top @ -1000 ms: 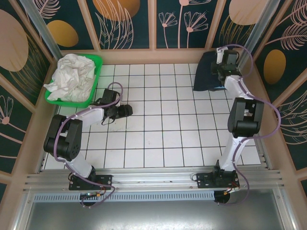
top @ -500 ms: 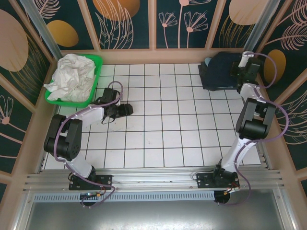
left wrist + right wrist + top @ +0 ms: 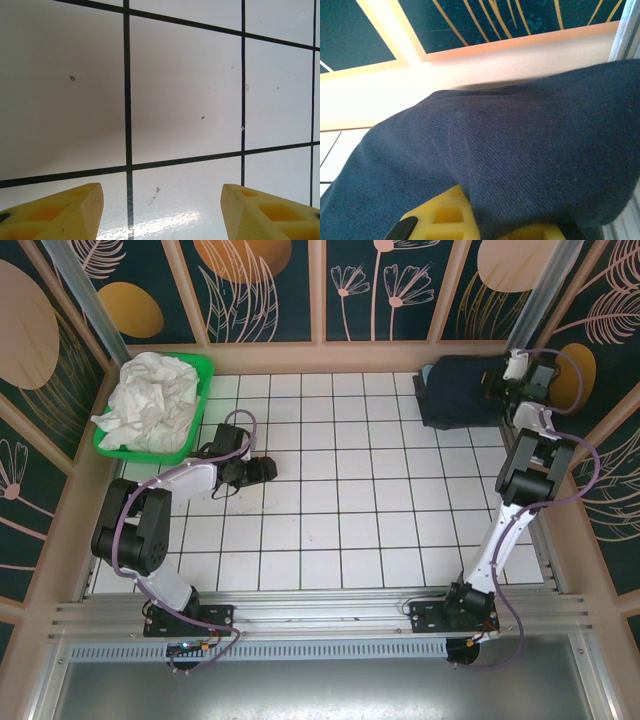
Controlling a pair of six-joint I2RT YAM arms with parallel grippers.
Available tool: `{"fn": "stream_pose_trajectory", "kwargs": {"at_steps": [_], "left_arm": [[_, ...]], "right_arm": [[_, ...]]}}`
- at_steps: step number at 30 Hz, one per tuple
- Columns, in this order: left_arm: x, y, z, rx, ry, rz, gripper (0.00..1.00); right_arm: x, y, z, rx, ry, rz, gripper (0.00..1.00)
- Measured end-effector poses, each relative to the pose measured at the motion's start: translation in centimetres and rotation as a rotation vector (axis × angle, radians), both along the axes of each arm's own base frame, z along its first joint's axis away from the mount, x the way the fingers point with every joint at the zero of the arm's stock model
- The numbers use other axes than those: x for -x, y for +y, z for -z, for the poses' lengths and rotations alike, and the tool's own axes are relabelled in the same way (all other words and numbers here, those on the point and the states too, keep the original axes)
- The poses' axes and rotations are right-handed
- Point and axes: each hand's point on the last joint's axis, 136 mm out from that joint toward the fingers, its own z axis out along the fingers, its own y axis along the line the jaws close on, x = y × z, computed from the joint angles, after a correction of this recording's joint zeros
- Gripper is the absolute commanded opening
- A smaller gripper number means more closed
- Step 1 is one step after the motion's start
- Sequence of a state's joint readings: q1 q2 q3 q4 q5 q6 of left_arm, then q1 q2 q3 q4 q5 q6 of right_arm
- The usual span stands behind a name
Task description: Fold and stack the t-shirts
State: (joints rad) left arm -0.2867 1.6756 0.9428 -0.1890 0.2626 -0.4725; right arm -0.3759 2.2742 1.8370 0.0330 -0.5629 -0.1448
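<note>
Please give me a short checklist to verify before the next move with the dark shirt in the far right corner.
1. The right tool shut on the navy t-shirt: ok.
2. Navy t-shirt lying flat: not ok, right end held up.
3. The left tool open, holding nothing, over bare table: ok.
4. The white shirts folded: not ok, crumpled in the green basket.
5. How many fabric layers the right tool pinches: cannot tell.

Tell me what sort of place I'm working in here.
Probably a purpose-built robot test cell, not a home or a laundry: a white gridded table, boxed in by leaf-patterned panels, with an aluminium rail along its near edge.
</note>
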Motion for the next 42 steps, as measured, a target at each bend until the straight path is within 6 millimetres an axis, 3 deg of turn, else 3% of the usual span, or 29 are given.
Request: {"fn": "stream_pose_trajectory", "kwargs": {"at_steps": [2, 5, 7, 10, 14, 17, 24, 29, 34, 40, 42], "left_arm": [[0.0, 0.1, 0.1, -0.006, 0.002, -0.003, 0.64], [0.1, 0.2, 0.1, -0.01, 0.003, -0.006, 0.64], [0.0, 0.2, 0.1, -0.012, 0.003, -0.006, 0.64], [0.0, 0.2, 0.1, -0.012, 0.002, -0.007, 0.64], [0.1, 0.2, 0.1, -0.01, 0.003, -0.006, 0.64], [0.1, 0.2, 0.1, -0.009, 0.003, -0.005, 0.64], [0.1, 0.2, 0.1, -0.009, 0.002, -0.005, 0.64], [0.1, 0.2, 0.1, -0.009, 0.003, -0.005, 0.64], [0.1, 0.0, 0.0, -0.002, 0.004, 0.0, 0.65], [0.2, -0.1, 0.0, 0.006, 0.007, 0.005, 0.65], [0.2, -0.2, 0.0, 0.012, 0.008, 0.009, 0.65]], "right_arm": [[-0.5, -0.6, 0.3, -0.005, 0.014, 0.0, 0.36], [-1.6, -1.8, 0.8, -0.003, 0.044, 0.018, 0.43], [-2.0, -2.4, 1.2, 0.0, 0.067, 0.041, 0.58], [-1.3, -2.8, 2.2, 0.005, 0.104, 0.074, 0.66], [2.0, -2.5, 4.2, 0.023, 0.161, 0.129, 0.79], [3.7, -2.2, 4.2, 0.04, 0.162, 0.158, 0.81], [3.6, -2.4, 0.4, 0.098, 0.061, 0.197, 0.86], [4.9, -1.8, -0.6, 0.125, 0.039, 0.237, 0.86], [6.2, 1.1, -2.3, 0.178, 0.024, 0.262, 0.84], [4.6, 5.9, -4.1, 0.186, -0.001, 0.225, 0.76], [2.7, 6.7, -4.5, 0.186, 0.005, 0.22, 0.75]]}}
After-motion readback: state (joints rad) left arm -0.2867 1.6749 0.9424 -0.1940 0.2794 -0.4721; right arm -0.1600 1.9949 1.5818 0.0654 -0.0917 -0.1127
